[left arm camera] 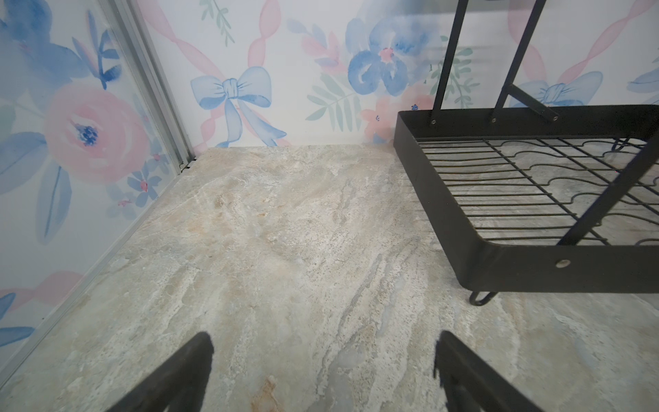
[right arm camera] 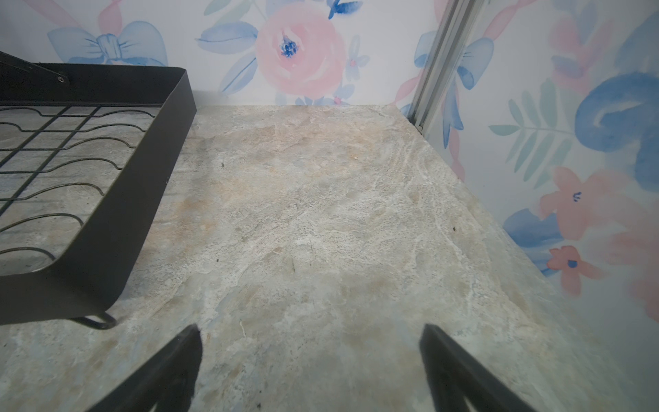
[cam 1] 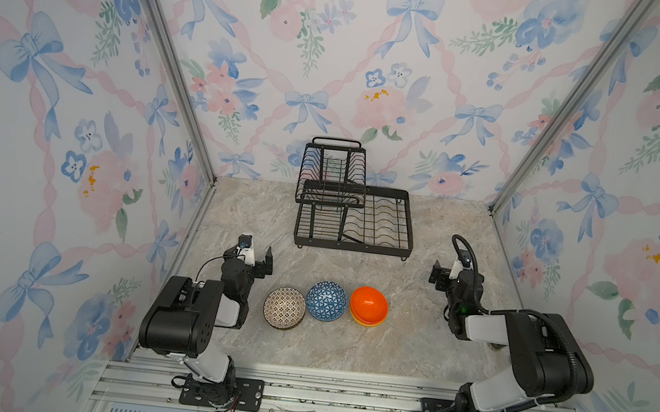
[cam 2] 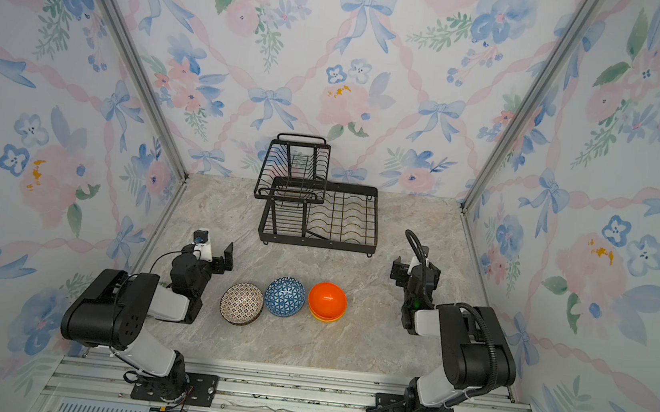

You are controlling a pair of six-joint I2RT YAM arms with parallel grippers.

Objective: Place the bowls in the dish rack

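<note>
We have both grippers spread wide and empty: the left gripper [cam 1: 267, 262] and the right gripper [cam 1: 438, 276] point toward the back wall. The dish rack [cam 1: 351, 246] stands ahead of them, between the two, with nothing in it. The bowls sit in a row across the table [cam 1: 421, 350], behind the fingertips and closer to the arm bases. The mosaic bowl [cam 1: 284, 308] is nearest our left arm, the blue bowl [cam 1: 326, 301] is in the middle, and the orange bowl [cam 1: 368, 304] is nearest our right arm. A yellow rim [cam 1: 366, 323] shows under the orange one, so it is probably stacked. We judge each arm must draw back to reach.
</note>
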